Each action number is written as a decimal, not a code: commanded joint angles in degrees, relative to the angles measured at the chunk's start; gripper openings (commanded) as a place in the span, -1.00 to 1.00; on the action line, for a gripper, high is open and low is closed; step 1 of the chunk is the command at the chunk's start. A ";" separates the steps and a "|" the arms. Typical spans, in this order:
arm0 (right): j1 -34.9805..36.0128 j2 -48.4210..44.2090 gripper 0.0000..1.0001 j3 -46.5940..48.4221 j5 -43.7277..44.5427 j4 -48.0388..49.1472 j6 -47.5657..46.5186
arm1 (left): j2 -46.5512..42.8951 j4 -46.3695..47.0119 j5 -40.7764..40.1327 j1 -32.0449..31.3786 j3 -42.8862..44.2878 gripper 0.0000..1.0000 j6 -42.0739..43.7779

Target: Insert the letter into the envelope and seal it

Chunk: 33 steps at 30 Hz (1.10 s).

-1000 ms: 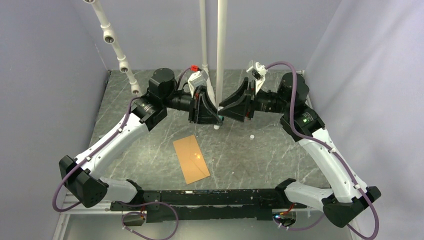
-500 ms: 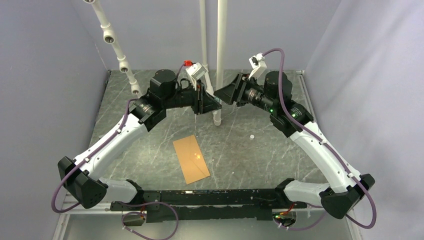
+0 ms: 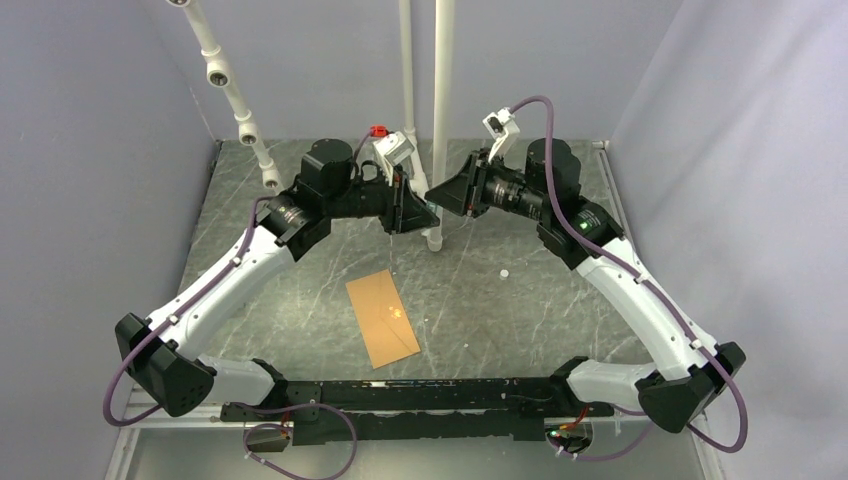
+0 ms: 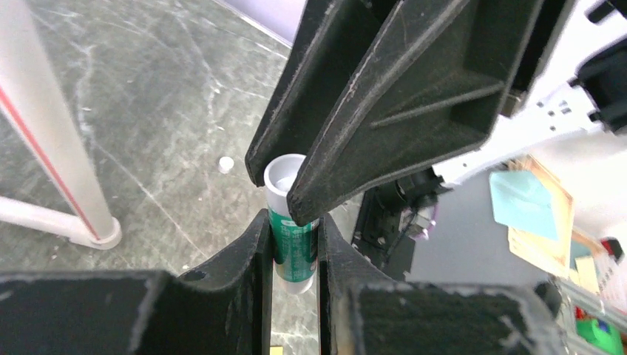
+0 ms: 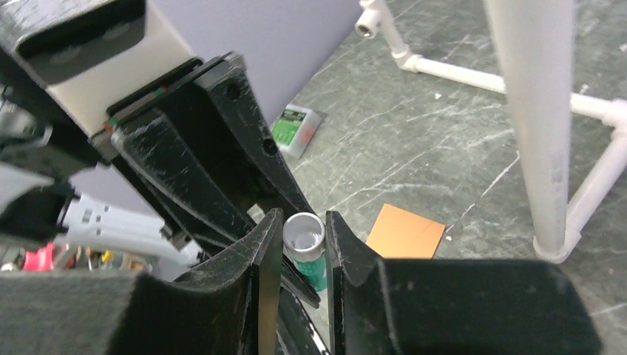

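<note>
Shifted rearward, our left jaws clamp the glue stick (image 4: 294, 248); right jaws flank its top, grip unclear. We twist gently, axes aligned.

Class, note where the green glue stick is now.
In the top view the glue stick is above the table at back centre, gripped at both ends by the left gripper and right gripper, beside the white pole.

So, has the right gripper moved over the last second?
Yes. The right gripper has moved up-frame in the top view: it was beside the white pole's foot and now sits above it, at the left gripper's green tube.
</note>
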 commanded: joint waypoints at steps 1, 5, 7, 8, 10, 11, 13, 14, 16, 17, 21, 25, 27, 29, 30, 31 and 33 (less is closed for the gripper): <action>-1.03 -3.62 -1.00 -0.04 -17.75 6.43 -10.58 | -0.75 -1.66 14.82 -0.52 4.96 -0.95 5.20; -1.63 -5.68 -1.00 -3.59 -37.21 13.39 -14.97 | -0.34 1.54 29.36 -0.52 5.12 -0.95 3.67; -1.64 -5.06 -1.00 -3.87 -42.58 15.37 -13.81 | -0.35 4.94 31.79 -0.51 4.48 -0.95 1.28; -1.63 -4.68 -1.00 -4.00 -44.52 15.95 -13.36 | -0.42 5.52 32.35 -0.52 4.23 -0.95 0.94; -1.63 -4.68 -1.00 -4.46 -43.71 16.63 -12.36 | -0.86 6.20 31.25 -0.52 3.63 -0.95 0.64; -1.65 -4.98 -1.00 -4.82 -40.85 17.12 -11.58 | -1.16 5.64 29.63 -0.45 3.51 -0.95 1.28; -1.45 -5.58 -0.91 -4.81 -26.76 16.51 -8.83 | -1.57 1.64 22.06 -0.52 4.40 -0.95 4.16; -1.10 -5.38 -0.56 -4.61 -18.39 16.29 -5.64 | -1.83 -0.42 17.49 -0.51 4.66 -0.95 5.41; -0.75 -3.88 -0.04 -3.35 -2.50 13.07 1.66 | -2.52 -2.14 7.91 -0.49 4.45 -0.95 6.26; -0.05 -3.50 0.07 -2.72 3.70 10.62 4.29 | -2.90 -1.73 4.12 -0.51 3.91 -0.95 6.07; 4.18 -2.78 0.23 -2.02 19.71 7.10 7.18 | -3.85 1.37 -4.57 -0.51 1.44 -0.95 3.66; 6.63 0.32 0.20 1.68 21.01 3.37 5.71 | -2.26 1.00 -5.40 -0.51 2.09 -0.95 2.65; 7.32 0.81 0.00 2.21 21.79 2.31 5.62 | -1.88 0.85 -5.84 -0.51 2.12 -0.95 2.30; 7.33 0.69 -0.27 1.82 21.41 2.51 5.68 | -2.02 0.95 -6.12 -0.47 1.93 -0.95 1.95; 7.33 0.47 -0.36 1.52 20.75 3.02 5.61 | -2.12 0.89 -6.47 -0.45 1.92 -0.95 1.88; 7.33 0.41 -0.44 1.41 19.44 3.27 5.54 | -2.20 0.91 -6.70 -0.51 1.88 -0.95 1.73; 7.29 0.56 -0.59 1.98 16.78 2.60 5.35 | -2.14 0.70 -6.94 -0.52 2.10 -0.95 1.22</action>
